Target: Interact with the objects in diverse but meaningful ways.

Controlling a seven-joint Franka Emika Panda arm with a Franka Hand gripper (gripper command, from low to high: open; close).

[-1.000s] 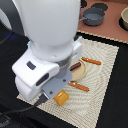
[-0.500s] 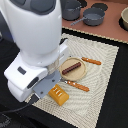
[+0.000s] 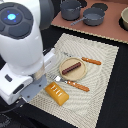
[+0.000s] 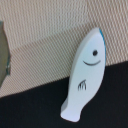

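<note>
The ridged yellow-orange bread block (image 3: 56, 93) lies on the beige mat near its front corner. The dark brown sausage (image 3: 71, 67) lies on a round tan plate (image 3: 80, 73) mid-mat. In the wrist view a small white figure (image 4: 85, 75), fish-shaped with a smiling face and a blue edge, lies flat across the mat's edge and the black table. My gripper's white hand (image 3: 24, 89) hangs at the exterior view's left of the bread block, with its fingers hidden. No fingers show in the wrist view.
An orange-handled fork (image 3: 74, 85) lies by the plate toward the bread, and an orange-handled knife (image 3: 91, 61) lies on the plate's far side. Two grey pots (image 3: 82, 11) stand on a brown board at the back. The arm's bulk hides the mat's left part.
The arm has moved toward the exterior view's left and lower, off the mat's middle. The bread block now shows fully. The plate, sausage, fork and knife have not moved.
</note>
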